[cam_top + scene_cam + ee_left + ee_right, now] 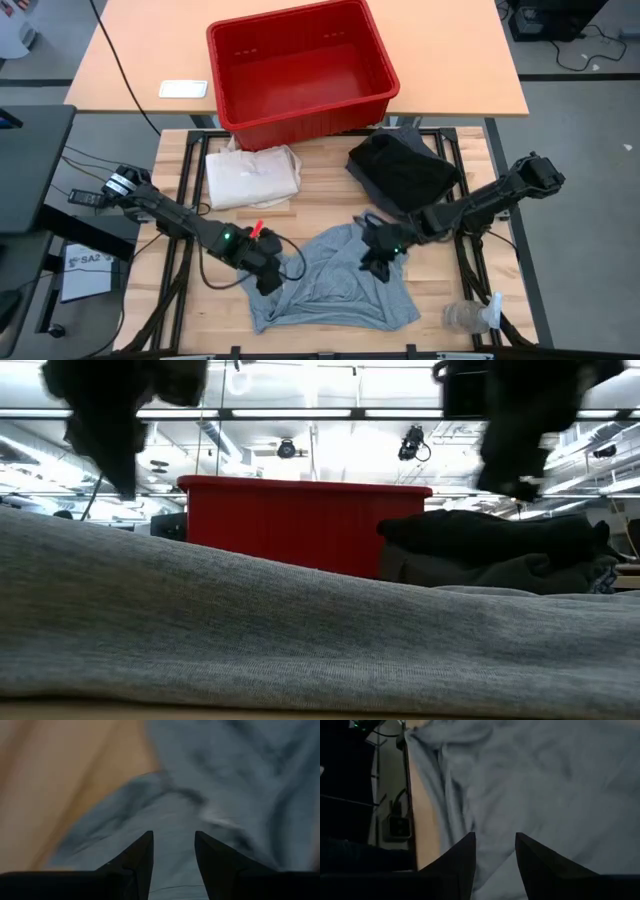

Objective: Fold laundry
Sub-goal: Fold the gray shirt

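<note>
Light grey T-shirt (pixel 335 285) lies crumpled at the table's (pixel 330 195) near edge, under both hands. Left hand (pixel 268 275) and right hand (pixel 378 258) hover over it, fingers parted, holding nothing. Beyond them sit dark garments (pixel 405 172), a folded white cloth (pixel 250 175) and a red bin (pixel 300 65).

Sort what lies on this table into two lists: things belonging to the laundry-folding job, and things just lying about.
Job:
light grey T-shirt
dark garment pile
folded white cloth
left end effector
right end effector

Lying about:
red bin
clear plastic bottle
</note>
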Available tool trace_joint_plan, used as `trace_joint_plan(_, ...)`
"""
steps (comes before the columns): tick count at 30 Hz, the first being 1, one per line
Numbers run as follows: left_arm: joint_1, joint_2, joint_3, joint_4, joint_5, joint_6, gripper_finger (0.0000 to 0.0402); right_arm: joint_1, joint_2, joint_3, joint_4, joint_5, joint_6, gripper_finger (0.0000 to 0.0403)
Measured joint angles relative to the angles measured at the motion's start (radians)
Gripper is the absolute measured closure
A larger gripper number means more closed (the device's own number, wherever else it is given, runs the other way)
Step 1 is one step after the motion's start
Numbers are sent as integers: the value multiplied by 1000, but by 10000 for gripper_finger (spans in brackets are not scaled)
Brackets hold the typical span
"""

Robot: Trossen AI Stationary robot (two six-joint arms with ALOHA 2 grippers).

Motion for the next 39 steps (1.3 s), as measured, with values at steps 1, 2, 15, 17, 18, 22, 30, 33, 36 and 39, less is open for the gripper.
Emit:
trace_joint_plan(1,10,-3,0,47,27,15,253,-32,0,0,9,-18,-49,258)
trace_joint_plan(2,16,-4,1,94,46,19,253,-57,0,0,12,-31,-96,258)
trace_joint_plan(15,-139,-5,1,206,25,-367,253,-212,30,0,152,9,-853,217)
trace_joint_plan(17,-160,-5,1,226,26,-363,253,-233,73,0,249,1,-933,205)
trace_joint_plan(18,-171,-5,1,235,31,-363,253,-243,102,0,292,-17,-964,199)
trace_joint_plan(22,-210,-5,1,251,64,-362,253,-276,256,11,479,-85,-1015,179)
trace_joint_plan(30,-247,-5,1,282,68,-541,253,-281,516,184,523,-98,-1070,171)
trace_joint_plan(33,-251,-5,1,312,67,-569,253,-281,586,247,515,-125,-1070,171)
trace_joint_plan(36,-251,-4,1,354,67,-572,253,-283,643,301,495,-132,-1070,171)
trace_joint_plan(39,-251,-4,1,375,67,-572,253,-285,691,339,474,-127,-1069,171)
